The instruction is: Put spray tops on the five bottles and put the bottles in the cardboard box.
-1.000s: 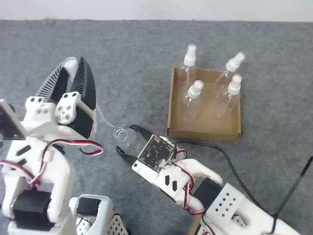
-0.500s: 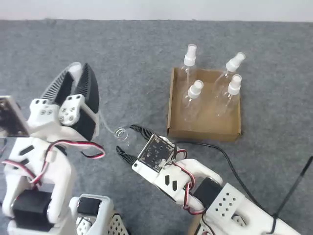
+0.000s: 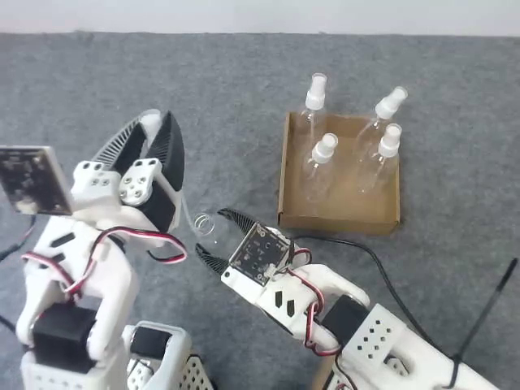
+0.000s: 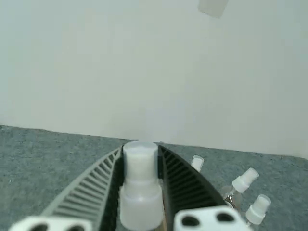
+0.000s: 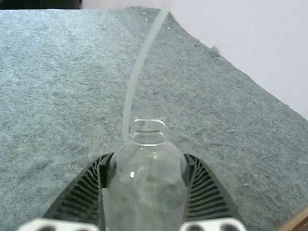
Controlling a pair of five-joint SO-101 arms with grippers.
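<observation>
My left gripper (image 3: 157,122) is raised over the carpet, shut on a white spray top (image 3: 151,119) that stands upright between its fingers (image 4: 140,151). The top's thin dip tube (image 3: 185,210) hangs down beside the open neck of a clear bottle (image 3: 203,222). My right gripper (image 3: 210,232) is shut on that bottle's body (image 5: 147,183), holding it upright. In the right wrist view the tube (image 5: 139,72) passes left of the neck, outside it, and ends at the bottle's shoulder. The cardboard box (image 3: 337,219) stands to the right and holds several capped bottles (image 3: 323,150).
Grey carpet covers the table, with a white wall behind. A black cable (image 3: 382,268) runs from the box's front past the right arm. The capped bottles (image 4: 250,192) appear far off in the left wrist view.
My left arm has swung right with the spray top, carrying the tube's lower end closer to the bottle's neck. The right arm and bottle have stayed put.
</observation>
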